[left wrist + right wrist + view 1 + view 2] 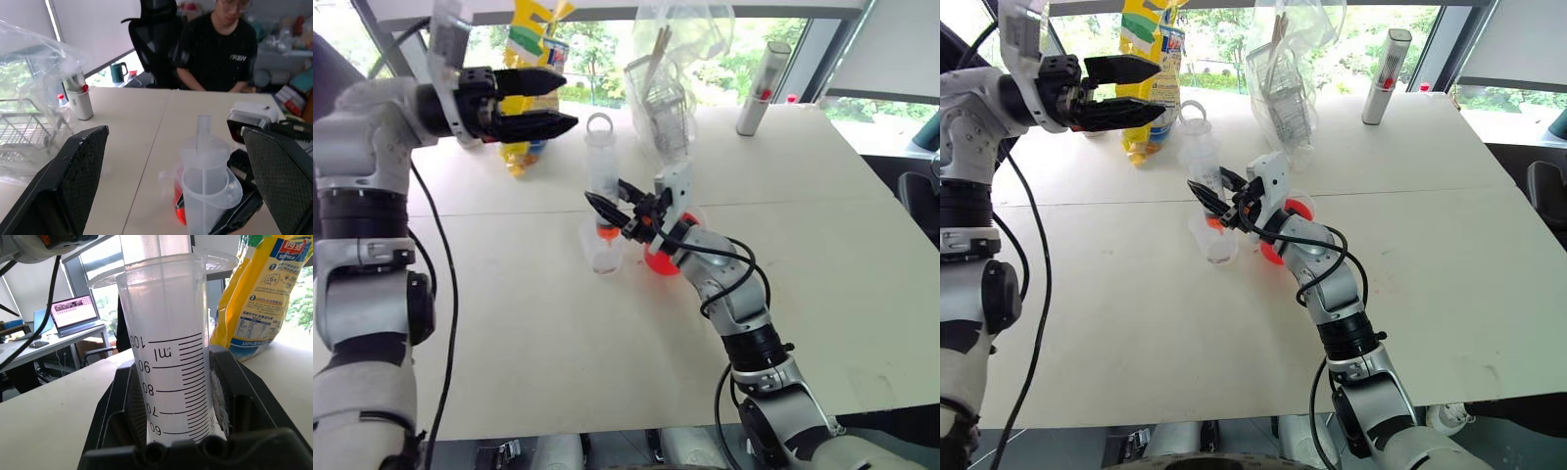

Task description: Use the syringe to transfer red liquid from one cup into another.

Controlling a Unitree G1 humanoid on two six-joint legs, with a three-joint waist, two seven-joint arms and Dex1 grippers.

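The syringe (601, 162) stands upright over the middle of the table, its plunger ring on top. My right gripper (607, 202) is shut on its lower barrel; the printed gradations (168, 357) show between the black fingers (115, 406). The barrel's bottom holds a little red liquid (607, 232), and its tip dips into the small clear cup (605, 258). The red cup (658, 260) stands just behind my right wrist, partly hidden by it. My left gripper (570, 103) hangs open, up and to the left of the syringe, pointing toward it, with nothing between its fingers (73, 181).
A yellow bag (530, 59) stands at the back left. A clear plastic bag (671, 78) with a wire rack stands at the back middle, and a silver cylinder (752, 93) to its right. A person (215, 54) sits beyond the table.
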